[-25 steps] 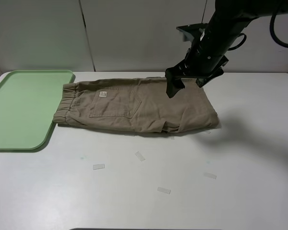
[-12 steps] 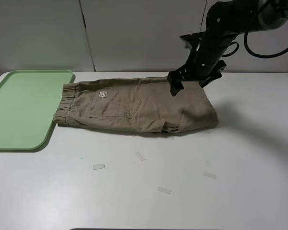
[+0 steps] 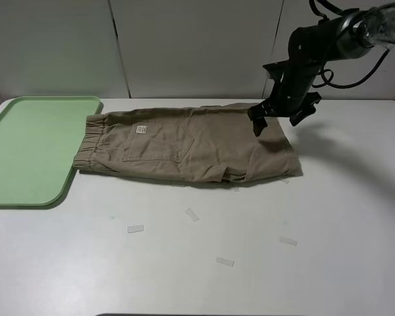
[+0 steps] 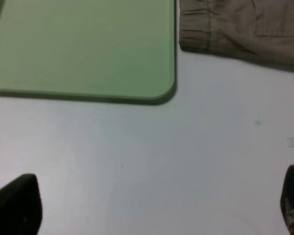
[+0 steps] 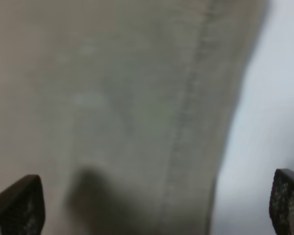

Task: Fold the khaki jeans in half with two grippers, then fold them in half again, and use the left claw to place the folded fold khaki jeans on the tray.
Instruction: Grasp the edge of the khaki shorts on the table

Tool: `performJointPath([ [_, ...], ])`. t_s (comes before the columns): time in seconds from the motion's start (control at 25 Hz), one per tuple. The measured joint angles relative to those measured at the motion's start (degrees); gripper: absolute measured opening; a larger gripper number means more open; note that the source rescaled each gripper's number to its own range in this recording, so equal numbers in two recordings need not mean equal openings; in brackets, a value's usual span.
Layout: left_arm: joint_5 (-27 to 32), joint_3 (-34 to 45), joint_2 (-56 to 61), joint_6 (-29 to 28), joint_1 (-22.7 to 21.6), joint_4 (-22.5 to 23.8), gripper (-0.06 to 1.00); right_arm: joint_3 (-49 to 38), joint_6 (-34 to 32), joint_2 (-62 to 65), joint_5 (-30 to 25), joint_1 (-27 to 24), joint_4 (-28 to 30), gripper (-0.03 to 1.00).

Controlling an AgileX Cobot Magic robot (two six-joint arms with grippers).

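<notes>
Since a second ago the right claw (image 3: 278, 118) has been carried toward the right of the high view. It is now seen above the far right edge of the khaki jeans (image 3: 184, 148) rather than over their right half.

Most of the frame is filled by a white table (image 3: 184, 276). A pale-green tray (image 3: 26, 151) is laid on the table at the left edge of the frame, and nothing is seen on it. The khaki jeans are spread flat on the table across the middle of the frame. Their gathered waistband is pressed against the tray's right rim and their hems are pointed right. Only one back pocket and one leg width are shown, so the first fold in half is judged to be done. The second fold and the move onto the tray are judged to be left.

The right claw is held wide open, with nothing gripped and cloth seen beneath it in its wrist view. The left claw (image 4: 154, 208) is absent from the high view. In its own wrist view its fingertips are spread wide over bare table, with nothing held.

Several small pale scraps (image 3: 135, 229) are scattered on the table in the lower middle of the frame.
</notes>
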State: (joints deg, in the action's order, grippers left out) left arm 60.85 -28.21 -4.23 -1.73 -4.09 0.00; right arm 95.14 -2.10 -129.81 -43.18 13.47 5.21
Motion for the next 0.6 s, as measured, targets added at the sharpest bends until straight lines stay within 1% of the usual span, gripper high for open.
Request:
performJointPath([
  [0.12, 0.00, 0.00, 0.00, 0.00, 0.00, 0.00, 0.97, 0.08, 0.00, -1.17, -0.08, -0.92, 0.49, 1.00],
  [0.32, 0.00, 0.00, 0.00, 0.00, 0.00, 0.00, 0.97, 0.13, 0.00, -2.66, 1.45, -0.92, 0.82, 1.00],
  [0.6, 0.00, 0.00, 0.00, -0.05, 0.00, 0.00, 0.97, 0.62, 0.17, -3.84, 1.78, -0.92, 0.44, 1.00],
])
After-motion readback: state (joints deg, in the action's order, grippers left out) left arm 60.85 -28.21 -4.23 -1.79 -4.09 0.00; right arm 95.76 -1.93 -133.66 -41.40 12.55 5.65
